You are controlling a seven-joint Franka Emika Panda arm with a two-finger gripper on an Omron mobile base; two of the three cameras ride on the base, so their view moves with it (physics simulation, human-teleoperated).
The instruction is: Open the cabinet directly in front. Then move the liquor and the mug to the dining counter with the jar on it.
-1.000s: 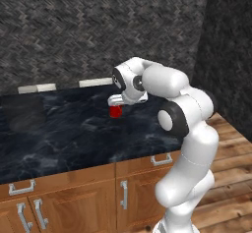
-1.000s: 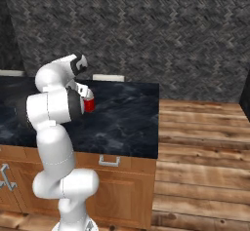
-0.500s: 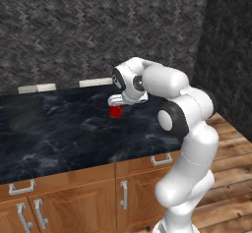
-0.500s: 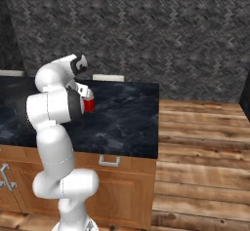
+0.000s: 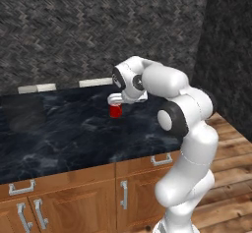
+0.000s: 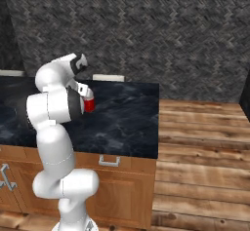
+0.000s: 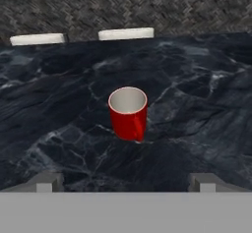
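Right base view hides half the mug behind the arm; jaws spread, empty.

A dark grey stone wall with a woven pattern stands at the back. Two pale flat blocks lie along its foot. Reddish-brown wooden floorboards run to the right, evenly lit.

Flanking base views; close hand view.
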